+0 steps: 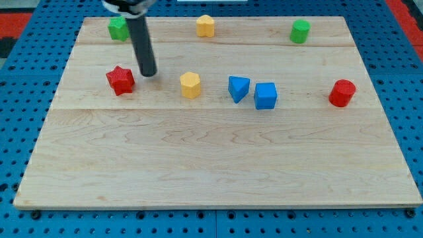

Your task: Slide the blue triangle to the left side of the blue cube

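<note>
The blue triangle (238, 88) lies near the board's middle, just left of the blue cube (266, 96), with a small gap between them. My tip (148, 73) rests on the board at the upper left, just right of the red star (120, 80) and far left of the blue triangle. A yellow hexagonal block (190, 85) sits between my tip and the blue triangle.
A green block (118, 28) lies at the top left behind the rod, a yellow block (205, 26) at top centre, a green cylinder (300, 31) at top right, a red cylinder (342, 93) at the right. The wooden board (211, 165) lies on a blue pegboard.
</note>
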Robot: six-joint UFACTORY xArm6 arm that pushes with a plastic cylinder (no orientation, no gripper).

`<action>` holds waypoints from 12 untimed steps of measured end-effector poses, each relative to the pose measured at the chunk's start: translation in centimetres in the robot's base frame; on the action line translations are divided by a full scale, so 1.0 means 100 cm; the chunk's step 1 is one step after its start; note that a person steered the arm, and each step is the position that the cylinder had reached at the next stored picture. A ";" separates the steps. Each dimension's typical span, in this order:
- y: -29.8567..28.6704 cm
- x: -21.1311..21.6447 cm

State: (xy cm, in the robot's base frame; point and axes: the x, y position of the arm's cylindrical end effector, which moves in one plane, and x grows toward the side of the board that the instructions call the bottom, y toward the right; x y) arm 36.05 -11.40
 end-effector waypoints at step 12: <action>0.005 -0.018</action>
State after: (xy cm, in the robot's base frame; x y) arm 34.24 -10.92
